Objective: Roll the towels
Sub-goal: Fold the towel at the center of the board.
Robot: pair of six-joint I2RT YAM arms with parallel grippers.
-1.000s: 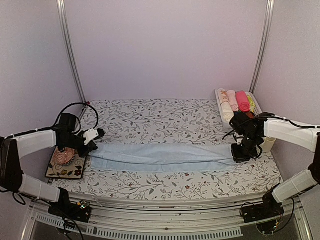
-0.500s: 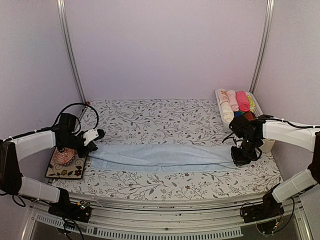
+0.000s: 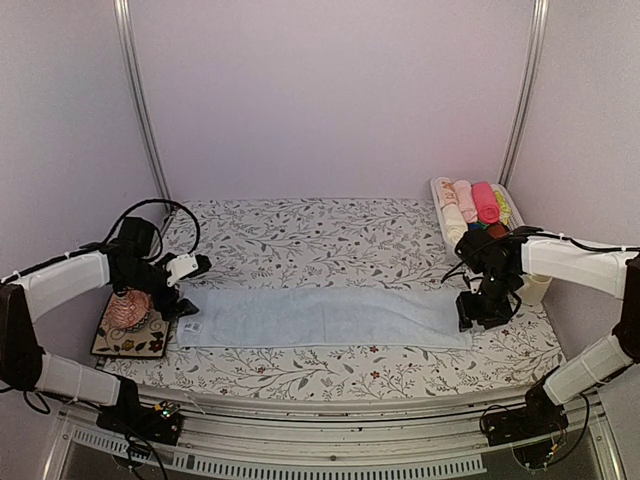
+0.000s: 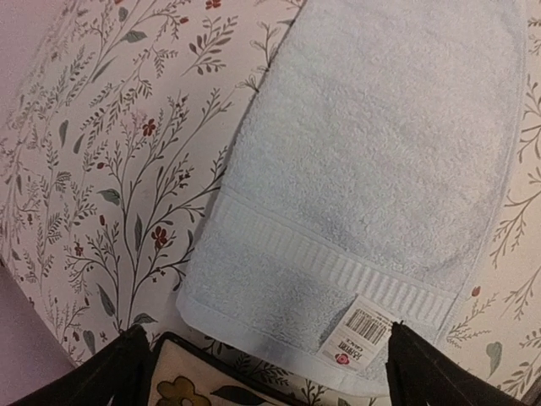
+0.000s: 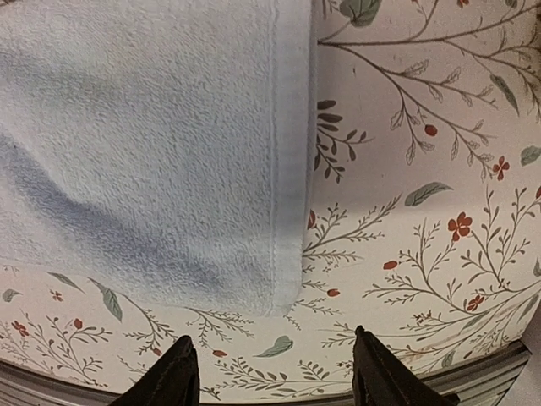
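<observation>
light blue towel [image 3: 320,317] flat, long axis 9–3 o'clock, one gripper at each short end

Folded into a long strip across mid counter [image 3: 300,240] in the top view. left gripper [image 3: 182,303] hovers over the 9 o'clock end, jaws spread wide, holding nothing. In its wrist view the hem with the label [image 4: 359,334] lies squarely between them. right gripper [image 3: 478,310] is at the 3 o'clock end, jaws apart and empty. In its wrist view the end hem is just ahead, with the towel body off toward 10 o'clock. The roll must run along the long axis from a short end, and the left looks better lined up to start.
</observation>
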